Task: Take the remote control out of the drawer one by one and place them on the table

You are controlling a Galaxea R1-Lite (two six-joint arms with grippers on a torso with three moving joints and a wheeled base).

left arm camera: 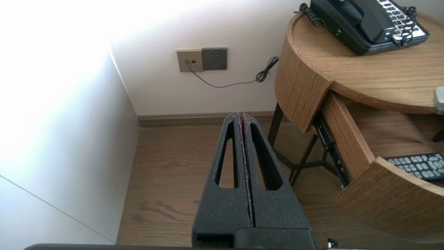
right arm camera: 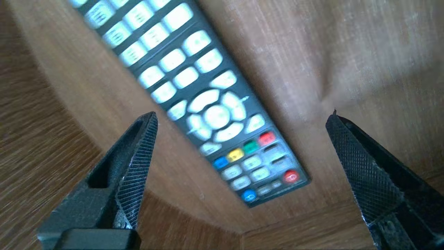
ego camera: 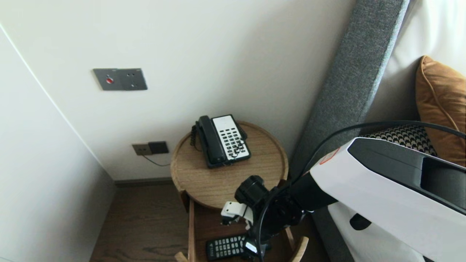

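**Right gripper** (right arm camera: 242,116): released, its 2 fingers (right arm camera: 138,149) spread wide, grasping nothing. It points down into the open drawer (ego camera: 209,225) of the round wooden table (ego camera: 218,182).

**Remote control** (right arm camera: 194,99): lies flat on the drawer floor, buttons up, directly beneath the right gripper. In the right wrist view the round navigation pad and the coloured keys sit between the 2 fingertips. The body runs slantwise across the gap, and neither finger touches it. In the head view the remote lies near the drawer's front, its right end hidden under the arm's wrist.

**Left gripper** (left arm camera: 241,116): clenched, pads pressed together on nothing. It hangs above the wooden floor (left arm camera: 166,180) to the left of the table, well apart from the drawer.

**Other:** 1 telephone (ego camera: 222,140) rests on the table top, toward the wall.
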